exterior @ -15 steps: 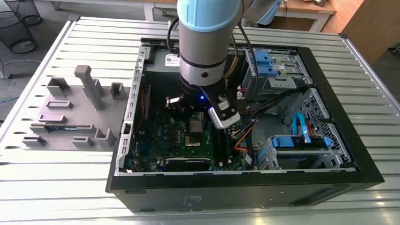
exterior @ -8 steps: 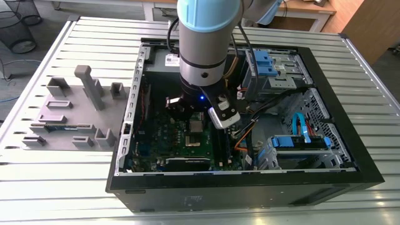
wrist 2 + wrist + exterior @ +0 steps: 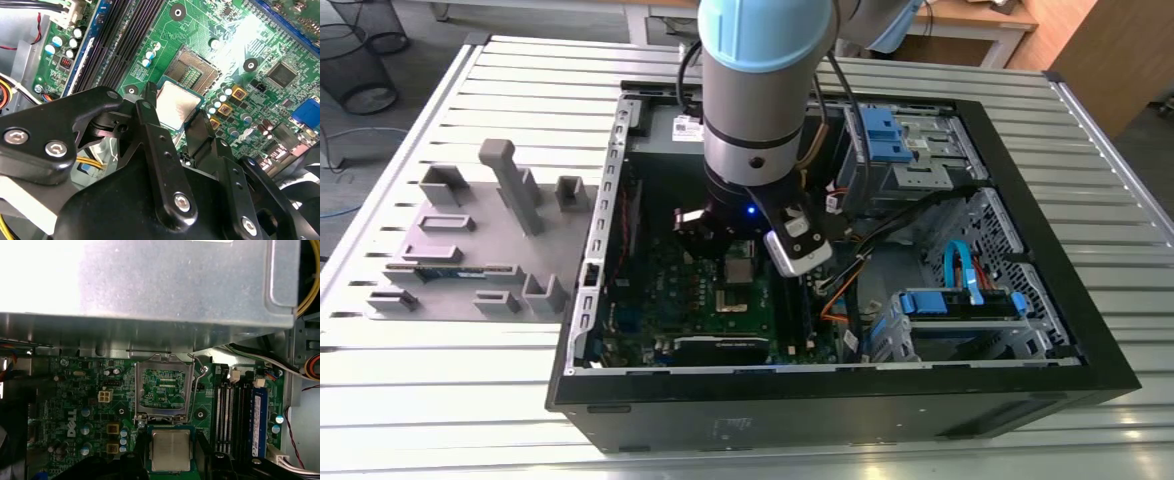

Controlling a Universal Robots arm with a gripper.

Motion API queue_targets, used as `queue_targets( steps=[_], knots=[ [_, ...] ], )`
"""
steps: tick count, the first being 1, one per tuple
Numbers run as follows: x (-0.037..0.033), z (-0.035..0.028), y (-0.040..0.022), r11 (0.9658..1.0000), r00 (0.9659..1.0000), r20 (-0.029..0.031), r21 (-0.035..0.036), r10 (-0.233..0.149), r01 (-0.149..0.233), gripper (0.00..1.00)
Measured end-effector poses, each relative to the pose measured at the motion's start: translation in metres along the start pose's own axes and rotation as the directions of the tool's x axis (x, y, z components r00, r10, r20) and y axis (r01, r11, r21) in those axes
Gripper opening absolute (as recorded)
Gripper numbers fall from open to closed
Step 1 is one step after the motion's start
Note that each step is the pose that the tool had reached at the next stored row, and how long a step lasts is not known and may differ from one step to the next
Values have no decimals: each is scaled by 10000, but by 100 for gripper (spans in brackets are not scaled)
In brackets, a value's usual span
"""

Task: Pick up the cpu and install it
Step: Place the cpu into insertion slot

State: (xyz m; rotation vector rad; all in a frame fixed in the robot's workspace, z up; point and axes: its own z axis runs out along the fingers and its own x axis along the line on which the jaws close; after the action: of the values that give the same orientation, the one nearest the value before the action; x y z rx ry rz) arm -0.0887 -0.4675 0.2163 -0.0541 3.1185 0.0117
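Claw: my fingers are drawn in narrow, clamping the cpu by two opposite edges.
Counter: pale slatted metal.
Fixture tray: grey moulded block with upright posts and slots, at the exterior view's left, just beside the case.
Computer case: black box, open on top, holding the green motherboard; blue drive brackets sit toward the exterior view's right.
Cpu: flat square with a dull silver top and a thin green rim, held over the motherboard near the socket, not seated.
Socket: metal-framed. The second wrist view shows its bare contact field, while the exterior view takes in the whole case.
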Motion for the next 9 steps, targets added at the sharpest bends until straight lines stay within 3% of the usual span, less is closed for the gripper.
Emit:
queue_targets(
  steps=[9],
  knots=[
    [1, 23, 0, 10000, 10000, 0, 0, 0, 0, 47]
  ],
)
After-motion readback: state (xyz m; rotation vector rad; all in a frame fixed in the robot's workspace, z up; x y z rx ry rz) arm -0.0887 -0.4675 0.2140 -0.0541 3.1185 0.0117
